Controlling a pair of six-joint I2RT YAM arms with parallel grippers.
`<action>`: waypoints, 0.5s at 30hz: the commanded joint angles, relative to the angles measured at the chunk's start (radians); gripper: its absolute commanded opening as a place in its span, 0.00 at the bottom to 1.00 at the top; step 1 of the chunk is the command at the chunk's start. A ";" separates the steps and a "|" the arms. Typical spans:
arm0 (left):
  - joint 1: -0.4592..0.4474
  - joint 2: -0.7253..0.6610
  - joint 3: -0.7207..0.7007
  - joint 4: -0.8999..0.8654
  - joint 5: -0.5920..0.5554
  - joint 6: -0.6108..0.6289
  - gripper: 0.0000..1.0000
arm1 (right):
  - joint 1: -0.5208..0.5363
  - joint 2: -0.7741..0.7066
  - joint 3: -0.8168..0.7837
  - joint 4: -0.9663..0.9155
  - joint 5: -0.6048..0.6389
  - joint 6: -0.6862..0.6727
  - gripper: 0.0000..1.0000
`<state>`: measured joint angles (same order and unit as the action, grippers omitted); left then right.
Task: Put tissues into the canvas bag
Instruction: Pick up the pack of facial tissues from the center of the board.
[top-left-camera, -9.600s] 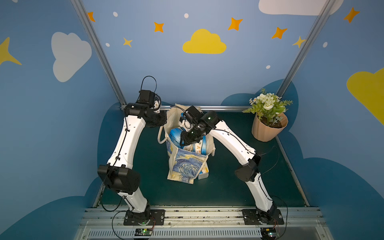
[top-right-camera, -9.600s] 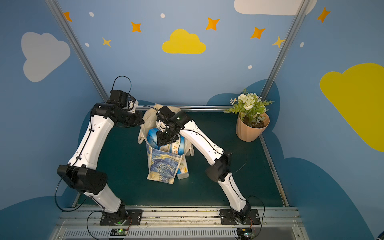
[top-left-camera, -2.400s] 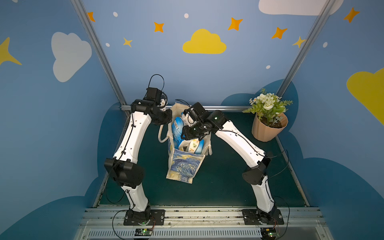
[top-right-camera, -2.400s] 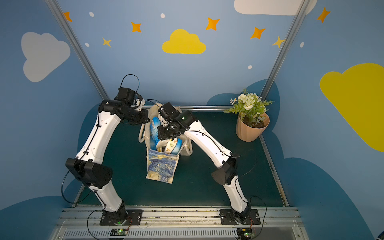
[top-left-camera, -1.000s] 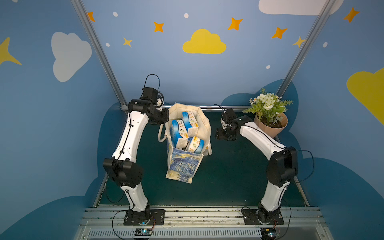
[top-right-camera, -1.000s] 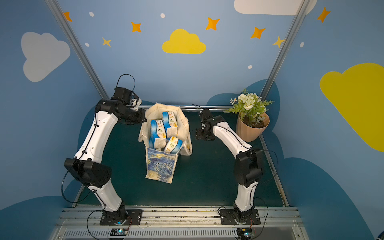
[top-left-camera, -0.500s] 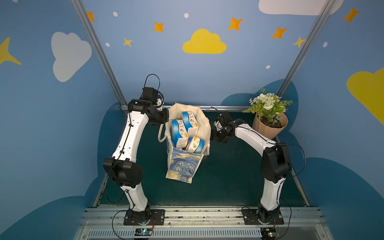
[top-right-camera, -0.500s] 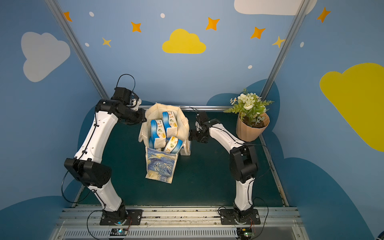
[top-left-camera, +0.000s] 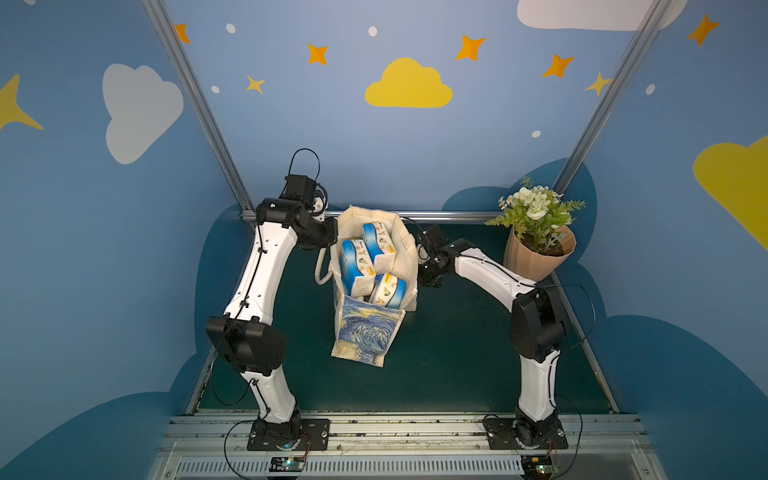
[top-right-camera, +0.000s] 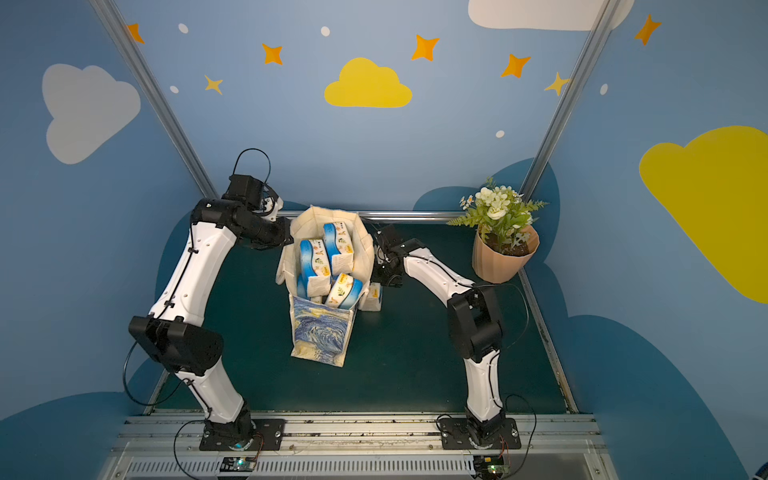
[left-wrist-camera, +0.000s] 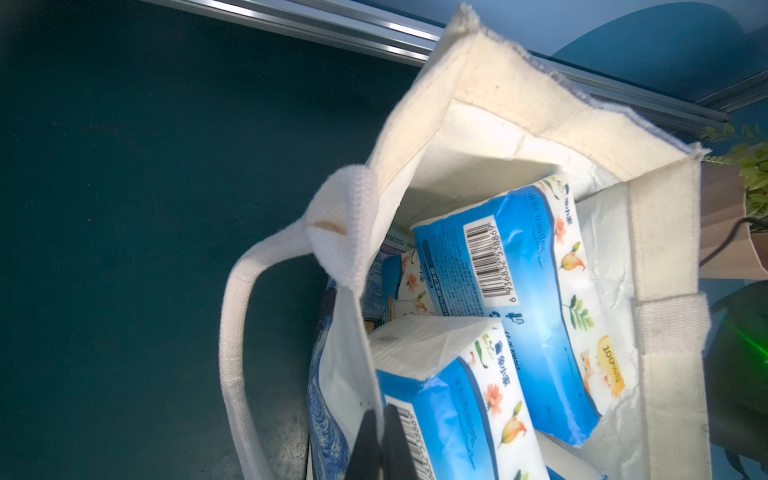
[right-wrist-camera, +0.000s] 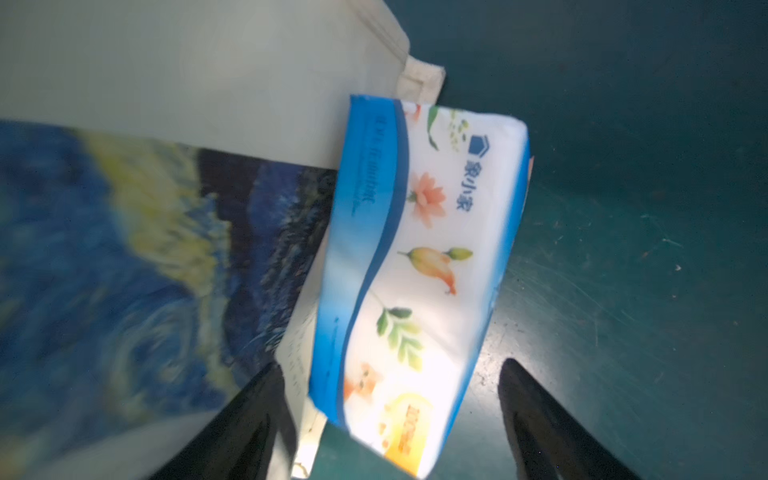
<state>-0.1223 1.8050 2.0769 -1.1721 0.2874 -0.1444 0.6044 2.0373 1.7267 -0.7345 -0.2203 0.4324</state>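
Right gripper (right-wrist-camera: 390, 363) gapes around 1 tissue pack (right-wrist-camera: 415, 249), likely soft and light; squeeze its long sides. Left gripper (left-wrist-camera: 380, 436) pinches canvas bag (left-wrist-camera: 519, 95) rim.

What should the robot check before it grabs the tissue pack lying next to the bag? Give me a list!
1. Bag mouth open: ok. The canvas bag stands with its top open.
2. Bag held steady: ok. The left pincer is shut on the bag's rim.
3. Right pincer ready: ok. The right pincer is open, with the pack's end between its fingers.
4. Pack reachable: ok. The tissue pack lies on the table, against the bag's side.
5. Room left inside: cannot tell. The packs in the bag reach close to the rim.
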 joint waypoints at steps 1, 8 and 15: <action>0.006 0.005 -0.001 0.040 0.018 0.000 0.04 | 0.042 0.047 0.050 -0.087 0.073 -0.027 0.83; 0.004 0.011 0.004 0.045 0.027 -0.005 0.04 | 0.081 0.110 0.111 -0.110 0.107 -0.046 0.83; 0.004 0.013 0.003 0.043 0.022 -0.003 0.04 | 0.070 0.152 0.127 -0.206 0.239 -0.038 0.83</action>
<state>-0.1223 1.8091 2.0754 -1.1713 0.2947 -0.1471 0.6720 2.1525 1.8450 -0.8562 -0.0643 0.4026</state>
